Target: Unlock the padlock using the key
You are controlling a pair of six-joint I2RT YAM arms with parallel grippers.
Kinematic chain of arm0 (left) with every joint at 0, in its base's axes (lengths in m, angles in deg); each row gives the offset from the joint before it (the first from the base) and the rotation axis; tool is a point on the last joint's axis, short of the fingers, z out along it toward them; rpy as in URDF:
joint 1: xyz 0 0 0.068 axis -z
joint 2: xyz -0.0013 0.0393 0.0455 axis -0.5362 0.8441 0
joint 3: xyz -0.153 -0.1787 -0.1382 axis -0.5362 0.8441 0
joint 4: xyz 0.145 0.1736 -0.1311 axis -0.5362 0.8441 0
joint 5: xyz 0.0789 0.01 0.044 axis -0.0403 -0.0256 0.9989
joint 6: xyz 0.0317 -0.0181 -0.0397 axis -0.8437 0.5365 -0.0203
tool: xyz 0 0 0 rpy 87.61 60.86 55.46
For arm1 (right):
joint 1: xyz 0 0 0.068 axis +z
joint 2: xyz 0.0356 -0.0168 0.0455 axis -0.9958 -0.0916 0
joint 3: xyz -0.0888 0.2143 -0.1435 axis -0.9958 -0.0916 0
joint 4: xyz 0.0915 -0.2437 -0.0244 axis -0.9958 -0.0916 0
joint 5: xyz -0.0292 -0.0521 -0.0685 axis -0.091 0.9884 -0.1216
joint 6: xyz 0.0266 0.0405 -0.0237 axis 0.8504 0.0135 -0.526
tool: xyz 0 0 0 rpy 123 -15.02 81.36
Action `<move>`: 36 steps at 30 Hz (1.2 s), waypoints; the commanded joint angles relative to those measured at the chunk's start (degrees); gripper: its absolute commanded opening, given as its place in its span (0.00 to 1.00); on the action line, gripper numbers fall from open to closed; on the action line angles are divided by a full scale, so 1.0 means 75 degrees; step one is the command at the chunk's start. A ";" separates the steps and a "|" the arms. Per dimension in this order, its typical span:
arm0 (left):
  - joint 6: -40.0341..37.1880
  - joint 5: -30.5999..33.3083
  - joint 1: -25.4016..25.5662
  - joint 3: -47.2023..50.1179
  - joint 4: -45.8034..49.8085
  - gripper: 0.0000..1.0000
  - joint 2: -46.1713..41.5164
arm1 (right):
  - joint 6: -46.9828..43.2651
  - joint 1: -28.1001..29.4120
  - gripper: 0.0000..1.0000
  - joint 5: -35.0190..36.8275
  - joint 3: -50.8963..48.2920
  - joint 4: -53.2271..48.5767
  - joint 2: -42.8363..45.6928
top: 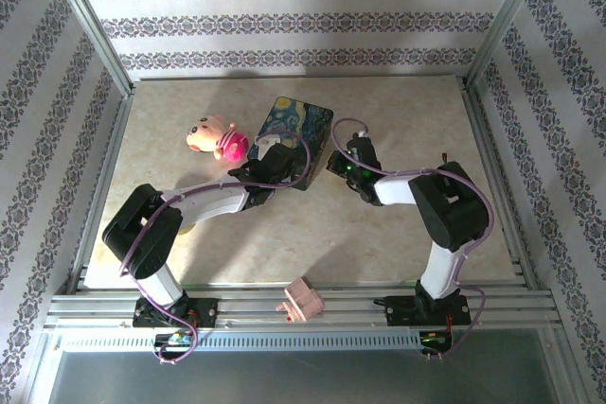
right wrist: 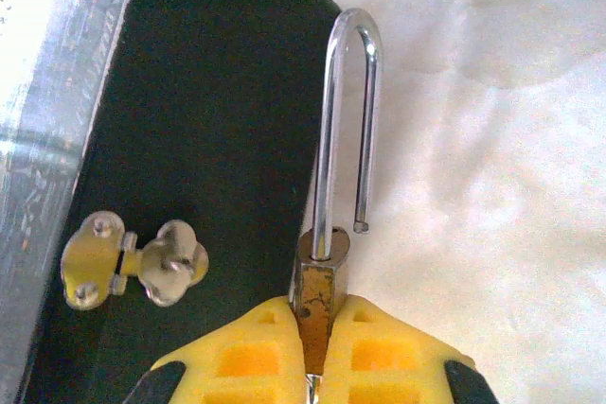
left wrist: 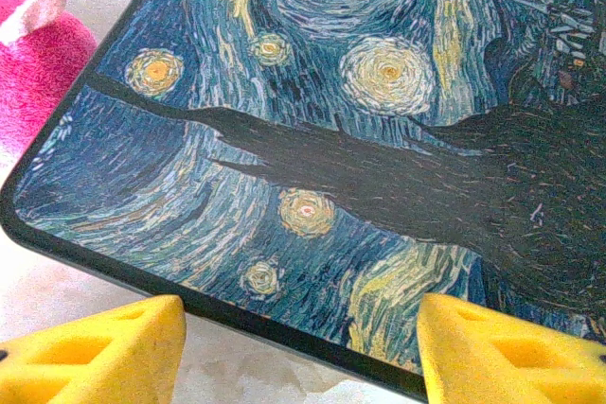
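The right arm (top: 445,205) is reaching leftward, elbow bent, its right gripper (right wrist: 317,317) clenching the brass padlock (right wrist: 320,276) beside the painted box (right wrist: 218,139), its shackle (right wrist: 329,139) standing open. The left gripper (left wrist: 301,324) is hanging spread over the box's lid edge.

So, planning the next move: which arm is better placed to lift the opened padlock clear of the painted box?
Probably right: the right claw is shut on the small brass padlock, silvery shackle free at one end. The left claw hangs open over the blue swirl-painted box, empty.
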 commanded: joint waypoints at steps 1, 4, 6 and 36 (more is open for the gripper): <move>-0.0170 -0.0374 -0.0056 0.0553 0.1502 0.65 0.0236 | -0.0136 -0.0148 0.00 -0.0027 -0.0322 -0.0041 0.0678; -0.0241 -0.0352 -0.0062 0.0628 0.1396 0.65 0.0043 | -0.0358 -0.0240 0.00 -0.0136 -0.0646 -0.0478 0.1233; -0.0287 -0.0401 -0.0067 0.0693 0.1250 0.65 -0.0107 | -0.0494 -0.0364 0.00 -0.0324 -0.0881 -0.0834 0.1645; 0.0786 -0.1173 -0.0385 0.1018 0.1498 0.99 -0.2119 | -0.2264 -0.2182 0.24 -0.3216 -0.0771 -0.4665 0.1651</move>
